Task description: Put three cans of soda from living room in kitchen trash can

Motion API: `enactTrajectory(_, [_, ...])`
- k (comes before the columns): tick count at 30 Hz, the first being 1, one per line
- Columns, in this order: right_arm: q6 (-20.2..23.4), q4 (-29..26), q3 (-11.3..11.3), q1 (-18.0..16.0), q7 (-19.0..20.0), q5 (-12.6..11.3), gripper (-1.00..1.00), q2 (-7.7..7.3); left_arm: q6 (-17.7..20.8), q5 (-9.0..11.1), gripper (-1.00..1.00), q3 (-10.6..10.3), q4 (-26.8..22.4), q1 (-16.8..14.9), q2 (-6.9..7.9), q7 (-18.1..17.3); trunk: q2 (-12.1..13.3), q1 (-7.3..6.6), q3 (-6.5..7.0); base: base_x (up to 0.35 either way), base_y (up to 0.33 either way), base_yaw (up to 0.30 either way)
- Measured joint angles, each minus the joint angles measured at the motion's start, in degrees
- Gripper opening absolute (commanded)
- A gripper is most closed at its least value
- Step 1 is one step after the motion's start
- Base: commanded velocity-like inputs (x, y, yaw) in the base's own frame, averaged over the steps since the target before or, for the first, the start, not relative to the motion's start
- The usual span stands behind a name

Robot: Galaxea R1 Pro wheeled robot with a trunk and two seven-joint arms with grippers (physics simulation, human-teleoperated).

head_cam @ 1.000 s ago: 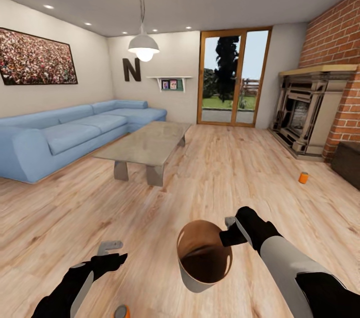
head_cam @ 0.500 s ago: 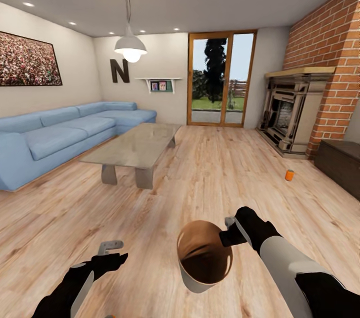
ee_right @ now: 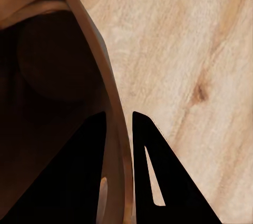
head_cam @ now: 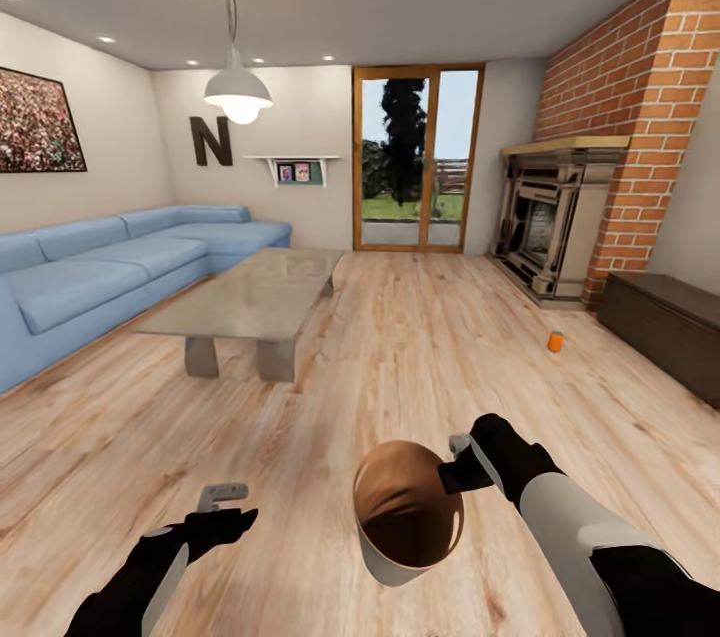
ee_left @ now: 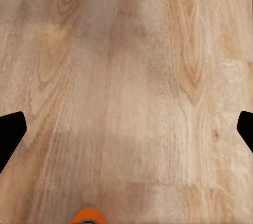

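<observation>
The bin [head_cam: 408, 515] hangs low in the middle of the head view, tilted, its brown inside showing; the right gripper [head_cam: 462, 457] pinches its rim [ee_right: 113, 129], one finger inside and one outside. An orange can [head_cam: 555, 341] stands on the wood floor [head_cam: 420, 357] at mid right, near the dark cabinet [head_cam: 665, 317] and fireplace [head_cam: 545, 227]. The left gripper [head_cam: 222, 505], at lower left, is spread wide and empty, with another orange can [ee_left: 87, 216] just below it. The sofa [head_cam: 100, 267] and coffee table [head_cam: 250, 292] sit at left.
</observation>
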Motion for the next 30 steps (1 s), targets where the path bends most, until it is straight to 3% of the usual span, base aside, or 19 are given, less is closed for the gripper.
enactTrajectory(8, [0.1,0.0,0.0,0.0,0.0,-0.4,-1.0,-0.04,-0.1,-0.1,1.0,0.0,0.0,0.0,-0.2,0.0,0.0,0.0,0.0,-0.043,0.259,-0.248])
enactTrajectory(23, [1.5,0.0,0.0,-0.3,0.1,0.0,-1.0,-0.1,1.5,-0.3,1.0,0.2,0.7,0.0,-0.41,0.7,0.0,0.0,-0.12,-0.005,0.022,-0.11])
enactTrajectory(27, [8.4,-0.3,0.1,-3.6,0.0,0.6,-1.0,-0.13,5.0,-0.3,1.0,0.2,0.7,0.0,-0.42,0.8,0.0,0.0,-0.26,0.0,0.0,-0.006])
enactTrajectory(30, [8.5,-0.5,0.0,-6.3,0.0,0.4,-1.0,-0.13,6.5,-0.3,1.0,0.4,0.8,0.0,-0.45,0.9,0.0,0.0,-0.36,0.0,0.0,-0.002])
